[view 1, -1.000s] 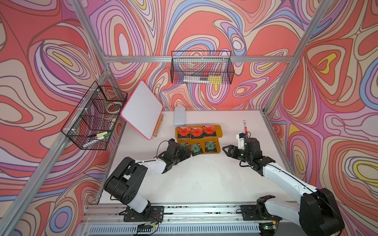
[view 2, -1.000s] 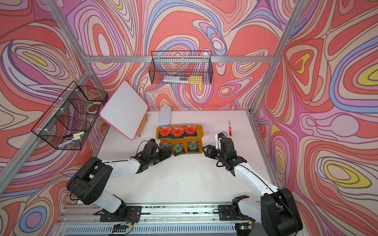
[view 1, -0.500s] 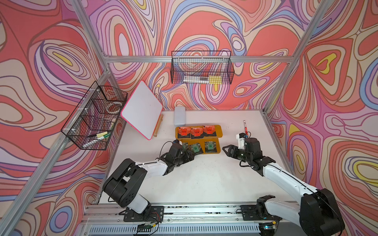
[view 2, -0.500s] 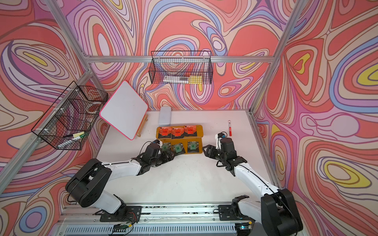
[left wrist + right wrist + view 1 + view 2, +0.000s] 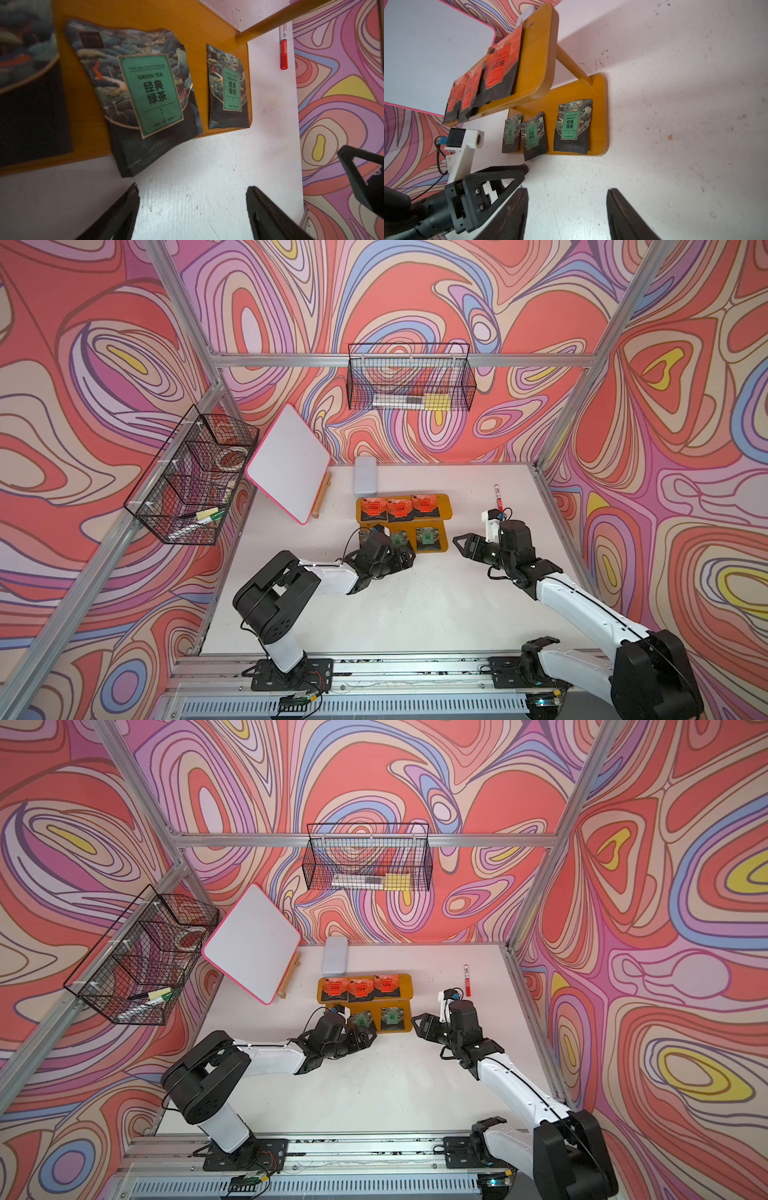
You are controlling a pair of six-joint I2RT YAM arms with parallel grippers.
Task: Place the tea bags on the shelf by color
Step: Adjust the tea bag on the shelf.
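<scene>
The mustard-yellow shelf (image 5: pixel 444 504) stands mid-table. Three orange-red tea bags (image 5: pixel 398 508) lie in a row on its upper tier (image 5: pixel 537 52). On the lower tier (image 5: pixel 600 116) there are three green tea bags: one (image 5: pixel 573 126) lies fully on it, the middle one (image 5: pixel 534 136) overhangs the front edge, and the third (image 5: pixel 510 133) sits at the tier's far end. My left gripper (image 5: pixel 399 560) hovers just in front of the middle green bag (image 5: pixel 145 93), open and with nothing between its fingers. My right gripper (image 5: pixel 459 541) is open and empty beside the shelf's right end.
A red marker (image 5: pixel 498 499) lies on the table right of the shelf. A white pink-edged board (image 5: pixel 286 472) leans at the back left, with a white box (image 5: pixel 365 475) behind the shelf. Black wire baskets hang on the back wall (image 5: pixel 409 383) and left wall (image 5: pixel 191 477).
My left gripper has slid to the right along the shelf's front edge and drawn back a little. The right arm and the tea bags have not moved.
</scene>
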